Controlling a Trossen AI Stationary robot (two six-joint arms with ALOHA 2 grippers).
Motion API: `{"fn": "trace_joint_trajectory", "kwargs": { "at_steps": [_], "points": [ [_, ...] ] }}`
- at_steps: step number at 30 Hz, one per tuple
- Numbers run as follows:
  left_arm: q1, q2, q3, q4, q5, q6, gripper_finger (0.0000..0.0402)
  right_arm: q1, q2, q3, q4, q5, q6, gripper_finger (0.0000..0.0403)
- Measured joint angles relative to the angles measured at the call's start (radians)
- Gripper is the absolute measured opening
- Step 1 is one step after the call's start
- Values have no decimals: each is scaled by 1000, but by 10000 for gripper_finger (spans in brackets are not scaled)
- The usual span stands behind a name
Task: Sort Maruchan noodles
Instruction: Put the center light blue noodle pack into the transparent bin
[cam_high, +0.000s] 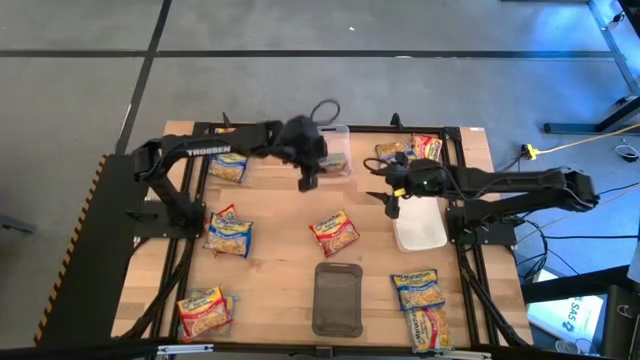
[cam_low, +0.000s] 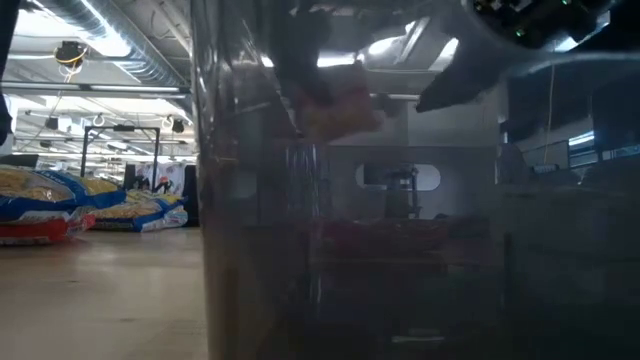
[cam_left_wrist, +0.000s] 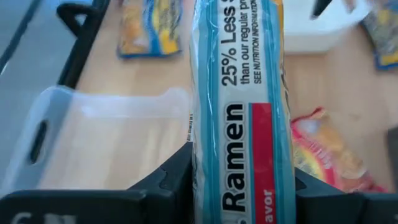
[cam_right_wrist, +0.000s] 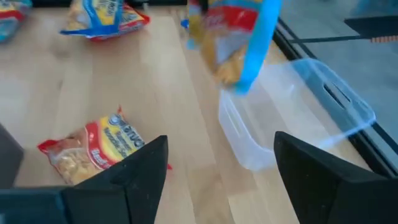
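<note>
My left gripper (cam_high: 307, 178) hovers at the near edge of the clear tub (cam_high: 342, 135) and is shut on a blue-banded Maruchan packet (cam_left_wrist: 242, 93). From the right wrist view this packet (cam_right_wrist: 239, 37) hangs over the tub (cam_right_wrist: 298, 112). My right gripper (cam_high: 392, 203) is open and holds nothing; it hangs above the table beside the white tray (cam_high: 420, 228). A red-banded packet (cam_high: 334, 232) lies flat mid-table, below and ahead of the right fingers (cam_right_wrist: 93, 149). Other packets lie flat at the left (cam_high: 230, 232), near left (cam_high: 205, 310), near right (cam_high: 418, 290) and far right (cam_high: 395, 152). My left gripper pinches the blue-banded packet across its flat faces, one finger (cam_left_wrist: 177, 177) on each side of its label band (cam_left_wrist: 242, 149). The packet stands on edge between the fingers, lifted clear of the table, above the clear tub (cam_left_wrist: 93, 137).
A dark grey tray (cam_high: 337, 298) sits at the near middle and blocks most of the low view. Black frame rails run along the table's left and right sides. Bare wood lies between the red packet and the tub.
</note>
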Motion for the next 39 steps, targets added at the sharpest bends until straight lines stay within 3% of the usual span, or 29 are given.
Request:
{"fn": "trace_joint_trajectory", "kwargs": {
  "at_steps": [5,12,15,24,39],
  "points": [
    [109,87,181,-73,10,75,121,-1,-3,-68,42,25,27,268],
    [234,321,449,-237,85,162,122,-2,3,-112,98,66,33,269],
    [268,405,509,-289,85,194,122,0,3,-112,97,77,38,269],
    [315,504,526,-285,99,246,122,0,3,-112,96,75,81,269],
    [328,532,484,-239,86,289,123,0,4,-111,98,74,112,269]
  ]
}}
